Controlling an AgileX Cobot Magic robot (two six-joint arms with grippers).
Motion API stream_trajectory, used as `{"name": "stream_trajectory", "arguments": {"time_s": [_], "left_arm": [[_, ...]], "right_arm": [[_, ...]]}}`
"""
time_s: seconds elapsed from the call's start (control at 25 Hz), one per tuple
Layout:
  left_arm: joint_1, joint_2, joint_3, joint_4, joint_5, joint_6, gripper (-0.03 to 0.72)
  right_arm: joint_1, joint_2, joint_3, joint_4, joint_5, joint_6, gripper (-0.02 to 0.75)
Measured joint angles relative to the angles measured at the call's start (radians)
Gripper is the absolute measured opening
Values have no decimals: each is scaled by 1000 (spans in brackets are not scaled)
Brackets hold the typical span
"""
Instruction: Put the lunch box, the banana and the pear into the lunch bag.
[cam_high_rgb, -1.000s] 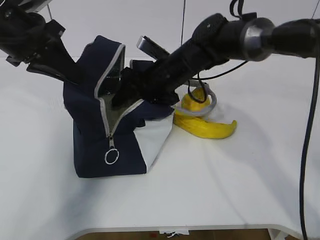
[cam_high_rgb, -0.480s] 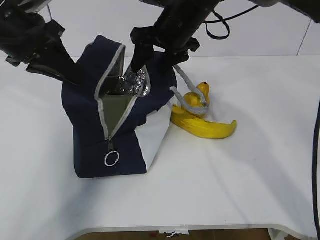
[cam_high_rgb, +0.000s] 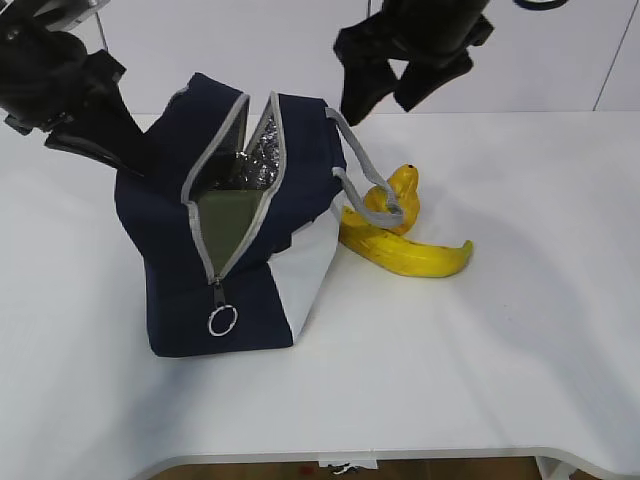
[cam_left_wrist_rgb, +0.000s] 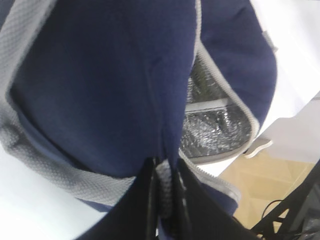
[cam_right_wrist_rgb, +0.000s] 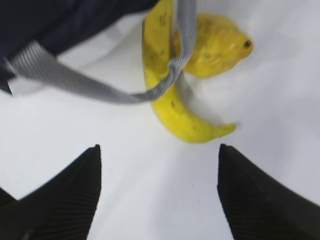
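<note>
Lunch bag (cam_high_rgb: 235, 240) upright on table (cam_high_rgb: 480, 370), zipper open, foil lining showing; sage-green lid of lunch box (cam_high_rgb: 222, 217) visible inside the mouth. Banana (cam_high_rgb: 405, 255) and pear (cam_high_rgb: 397, 198) still on table just right of bag, touching each other. Grey handle (cam_right_wrist_rgb: 120, 85) draped across both fruits.

Right gripper (cam_high_rgb: 402, 75) raised above bag and fruit, fingers (cam_right_wrist_rgb: 252, 197) spread wide, empty. Left gripper (cam_left_wrist_rgb: 162, 200) at bag's far side, fingers closed narrow on the grey edging, propping the mouth open.

Risks, as judged: handle loop snagging a finger on descent toward the banana; fruit rolling if nudged; bag mouth sagging if left grip slips.

Versus a second ago: right arm deep in bag then, now out and high; bag mouth wider.
</note>
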Motion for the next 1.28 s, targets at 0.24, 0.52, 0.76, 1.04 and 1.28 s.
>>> {"name": "stream_trajectory", "arguments": {"time_s": [0.24, 0.52, 0.76, 1.04, 1.28], "left_arm": [[0, 0, -2, 35, 6, 0, 15], [0, 0, -2, 40, 17, 0, 15], [0, 0, -2, 42, 19, 0, 15], [0, 0, -2, 44, 23, 0, 15], [0, 0, -2, 44, 24, 0, 15]], "right_arm": [[0, -132, 209, -150, 4, -157, 559], [0, -137, 378, -182, 2, -291, 559], [0, -137, 438, -233, -124, -320, 559], [0, -57, 438, -235, -209, -340, 559], [0, 27, 438, -235, -236, -340, 559]]}}
